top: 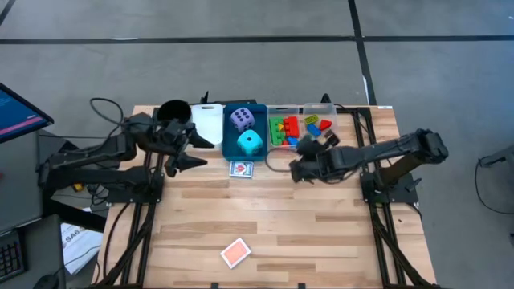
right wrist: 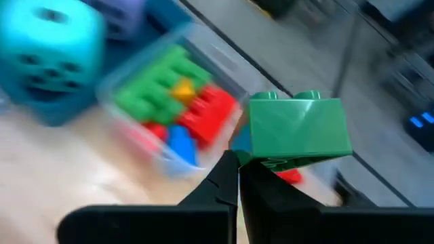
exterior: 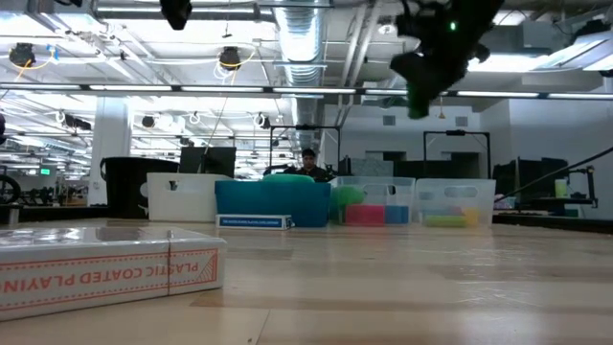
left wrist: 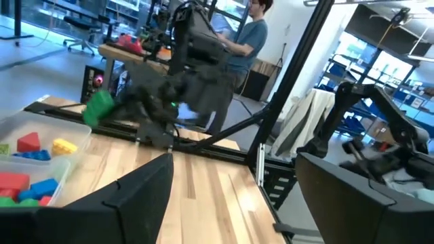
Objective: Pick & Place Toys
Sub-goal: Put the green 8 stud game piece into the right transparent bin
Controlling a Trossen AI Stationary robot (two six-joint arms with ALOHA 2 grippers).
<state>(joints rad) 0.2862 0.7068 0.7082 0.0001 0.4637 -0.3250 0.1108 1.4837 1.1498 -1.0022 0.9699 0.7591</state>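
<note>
Green brick (right wrist: 300,130) clamped in right gripper (right wrist: 237,177) jaws, held above clear bin (top: 302,110). Left gripper (left wrist: 230,196) jaws apart, empty, raised near black cup (top: 173,111).

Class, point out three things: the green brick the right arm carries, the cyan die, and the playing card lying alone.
green brick (right wrist: 298,129), right wrist view, front face.
cyan die (top: 250,143), high view, top face.
playing card (top: 235,253), high view, red back.

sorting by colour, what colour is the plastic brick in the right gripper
Green. The small plastic brick pinched by the right gripper shows best in the right wrist view.
</note>
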